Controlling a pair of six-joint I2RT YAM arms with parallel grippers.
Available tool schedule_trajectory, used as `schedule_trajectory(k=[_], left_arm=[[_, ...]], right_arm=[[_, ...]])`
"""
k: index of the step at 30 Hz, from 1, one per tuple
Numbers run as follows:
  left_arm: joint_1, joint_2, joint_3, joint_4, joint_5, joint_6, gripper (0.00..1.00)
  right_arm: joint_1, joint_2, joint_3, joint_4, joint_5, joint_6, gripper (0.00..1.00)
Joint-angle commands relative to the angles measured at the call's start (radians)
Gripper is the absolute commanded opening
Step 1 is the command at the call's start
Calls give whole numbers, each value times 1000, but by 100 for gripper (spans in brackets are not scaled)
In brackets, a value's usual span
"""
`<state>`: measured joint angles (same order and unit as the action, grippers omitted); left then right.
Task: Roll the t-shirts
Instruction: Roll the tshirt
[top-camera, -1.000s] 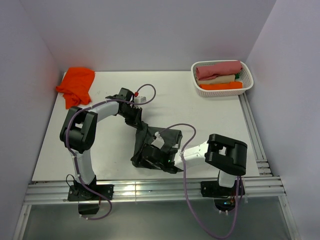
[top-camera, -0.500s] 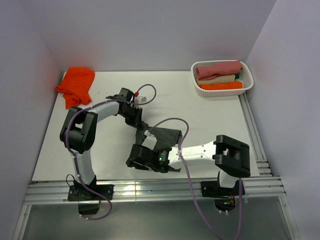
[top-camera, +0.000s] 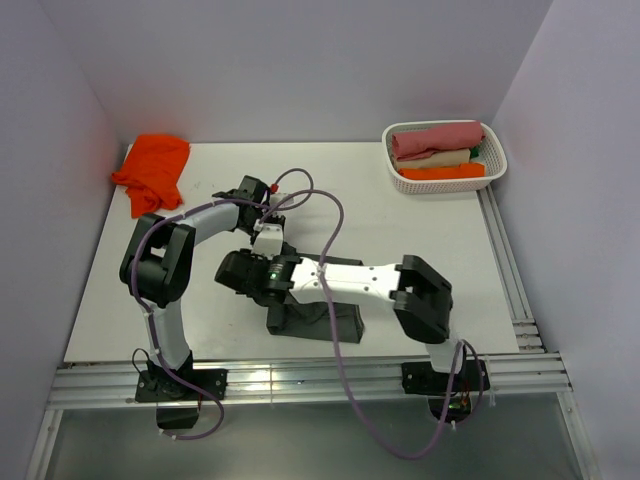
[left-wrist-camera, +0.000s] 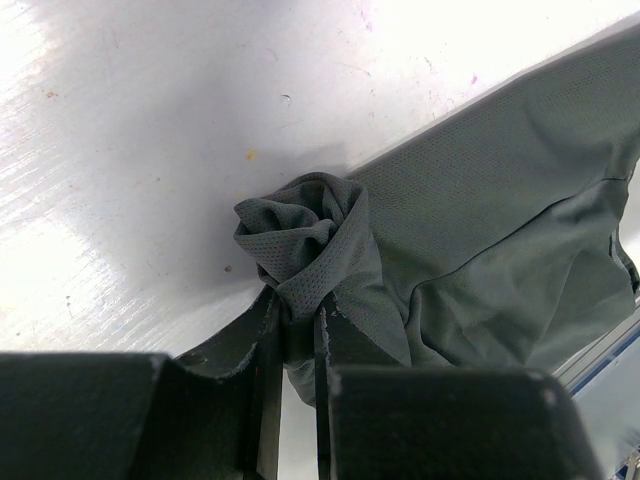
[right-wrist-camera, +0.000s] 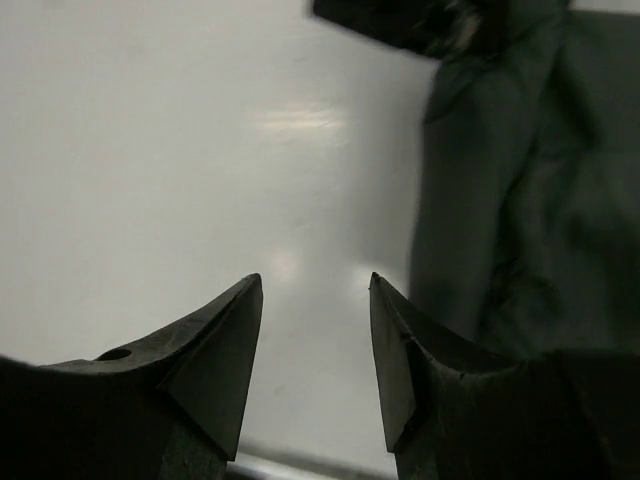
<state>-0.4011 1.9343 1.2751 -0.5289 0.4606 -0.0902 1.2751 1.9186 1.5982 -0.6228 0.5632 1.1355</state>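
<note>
**Operator:** What are my claws doing?

**Guide:** Your left claw is pinched shut on a twisted corner of the grey shirt. Your right claw gapes empty, just beside that shirt.

**Operator:** How do I roll well?

**Guide:** I'd pull the corner taut and seat the right claw on the shirt's edge first.

**Operator:** And around it?

**Guide:** White table. Orange shirt far back-left of the grey shirt, basket of rolls far back-right. Pale walls.

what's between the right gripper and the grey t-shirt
Nothing visible. The right gripper hangs open over bare table, and the grey t-shirt lies close beside it, with nothing in between.
</note>
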Motion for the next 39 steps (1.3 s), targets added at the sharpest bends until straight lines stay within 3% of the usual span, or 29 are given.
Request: schedule_trajectory(k=[1, 8, 14, 17, 24, 30, 34, 39], left_arm=[[-13, -14, 7, -5, -68, 26, 11], [-21, -9, 13, -8, -69, 24, 11], [-24, -6, 13, -8, -74, 24, 15], [-24, -8, 15, -9, -73, 26, 21], [-24, -20, 27, -11, -62, 38, 50], [-10, -23, 102, -55, -20, 47, 64], [40, -17, 182, -108, 62, 53, 68], [93, -24, 224, -167, 164, 67, 69]], right_arm=[[-59, 83, 57, -110, 86, -74, 54], [-91, 221, 150, -209, 119, -57, 54], [-88, 223, 91, -190, 87, -30, 54], [-88, 220, 54, -192, 72, -16, 54], [-74, 240, 40, -203, 35, 0, 54], [-74, 255, 10, -169, 1, 4, 53], [-77, 223, -56, -86, -32, -5, 43], [-111, 97, -302, 255, -124, -49, 18]])
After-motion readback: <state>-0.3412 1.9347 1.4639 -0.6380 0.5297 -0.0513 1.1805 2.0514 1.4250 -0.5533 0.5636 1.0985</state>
